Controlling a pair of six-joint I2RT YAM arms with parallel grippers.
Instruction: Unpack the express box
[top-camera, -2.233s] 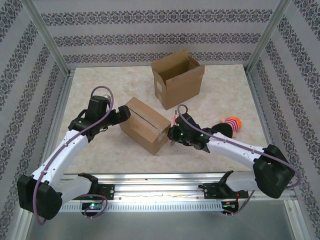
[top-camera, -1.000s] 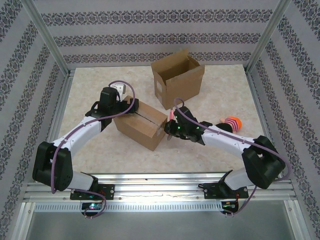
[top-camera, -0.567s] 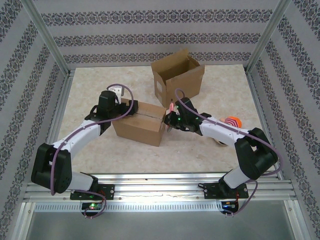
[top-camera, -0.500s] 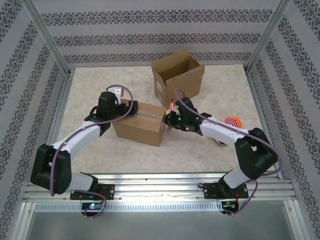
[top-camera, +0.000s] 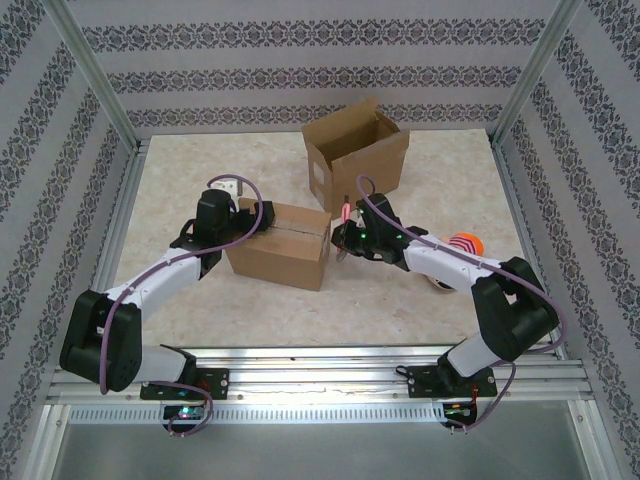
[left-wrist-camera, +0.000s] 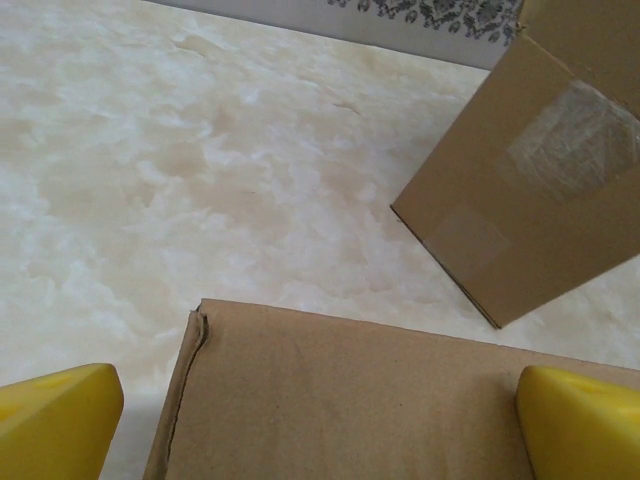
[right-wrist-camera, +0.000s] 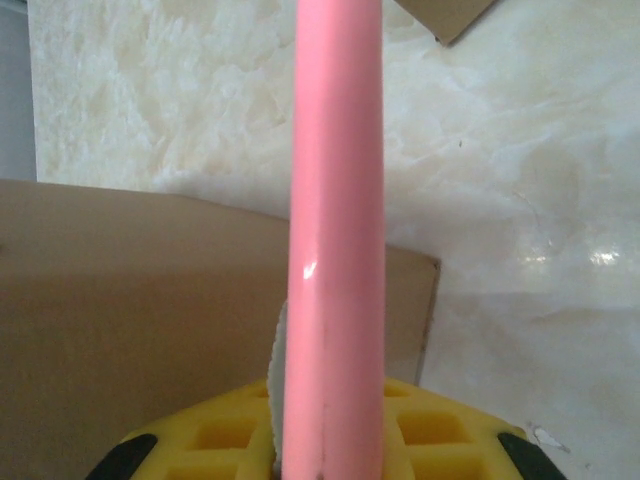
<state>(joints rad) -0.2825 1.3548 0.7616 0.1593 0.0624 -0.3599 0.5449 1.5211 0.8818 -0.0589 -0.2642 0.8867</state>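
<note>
Cardboard express box (top-camera: 280, 245) lies closed mid-bench (top-camera: 200, 300); our left fingers (left-wrist-camera: 55, 425) gape over its left end without gripping, right fingers (right-wrist-camera: 220, 440) clamp a pink rod tool (right-wrist-camera: 335, 200), so we fear pushing slides it.

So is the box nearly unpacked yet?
Not yet. The back box stands open, and a striped toy lies out. The left end effector, open, straddles the closed box. The right end effector grips a pink stick beside it. Opening and emptying remain.
</note>
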